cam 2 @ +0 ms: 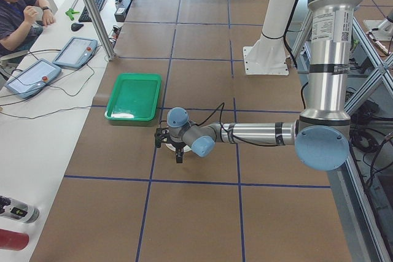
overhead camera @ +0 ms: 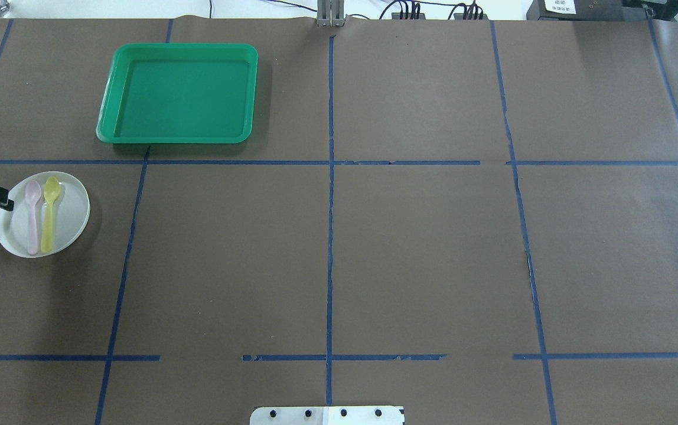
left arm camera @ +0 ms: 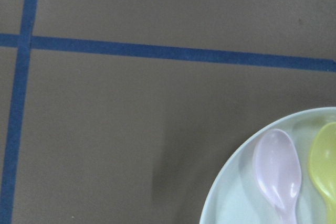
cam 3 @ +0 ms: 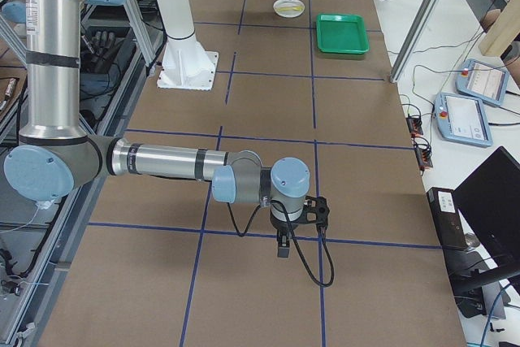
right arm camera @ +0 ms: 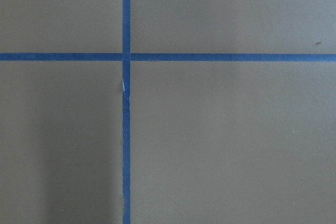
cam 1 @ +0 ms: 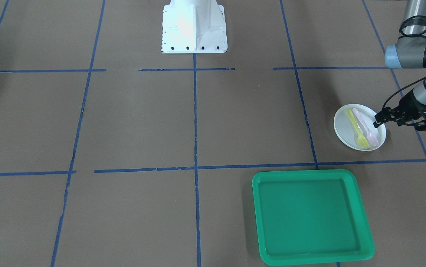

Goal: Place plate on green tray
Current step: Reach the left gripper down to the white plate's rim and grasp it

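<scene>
The small white plate [cam 1: 350, 131] lies flat on the brown table with a pink spoon [cam 1: 365, 127] and a yellow spoon [cam 1: 357, 129] on it. It also shows in the overhead view [overhead camera: 70, 215] and the left wrist view [left arm camera: 241, 192]. My left gripper [cam 1: 379, 121] is low at the plate's outer rim, and its black fingers are open, holding nothing. The green tray [cam 1: 311, 217] lies apart from the plate, toward the operators' side [overhead camera: 179, 94]. My right gripper [cam 3: 282, 243] hangs over bare table far from both; it is wide open.
Blue tape lines [overhead camera: 330, 236] divide the table into squares. The white robot base [cam 1: 194, 27] stands at mid-table on the robot's side. A person [cam 2: 18, 10] sits beyond the far edge, with tablets [cam 2: 73, 53] and cables beside the tray's side.
</scene>
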### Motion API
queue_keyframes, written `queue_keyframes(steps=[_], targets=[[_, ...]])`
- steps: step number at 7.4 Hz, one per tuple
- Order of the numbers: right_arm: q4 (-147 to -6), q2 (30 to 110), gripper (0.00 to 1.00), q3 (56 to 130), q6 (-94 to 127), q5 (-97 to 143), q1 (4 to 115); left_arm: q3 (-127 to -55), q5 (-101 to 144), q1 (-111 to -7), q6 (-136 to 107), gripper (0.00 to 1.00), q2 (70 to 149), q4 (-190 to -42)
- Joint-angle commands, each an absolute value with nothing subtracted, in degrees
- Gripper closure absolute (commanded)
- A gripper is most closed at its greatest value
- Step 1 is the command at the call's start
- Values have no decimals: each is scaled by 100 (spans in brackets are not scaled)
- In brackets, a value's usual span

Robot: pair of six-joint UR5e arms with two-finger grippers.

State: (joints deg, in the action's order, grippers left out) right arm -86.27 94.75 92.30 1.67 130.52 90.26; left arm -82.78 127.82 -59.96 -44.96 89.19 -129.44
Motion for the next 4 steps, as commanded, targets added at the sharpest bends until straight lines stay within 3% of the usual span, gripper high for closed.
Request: queue_keyframes(steps=[1,4], targets=[[-8622,9475,0,9229,167,13052,9026,-8270,12779,-5880,-4474,31,8930,-12955],[-8622,9475,0,9237,167,13052,9026,-8288,12779,-5889,-4421,92,8912,-12964]])
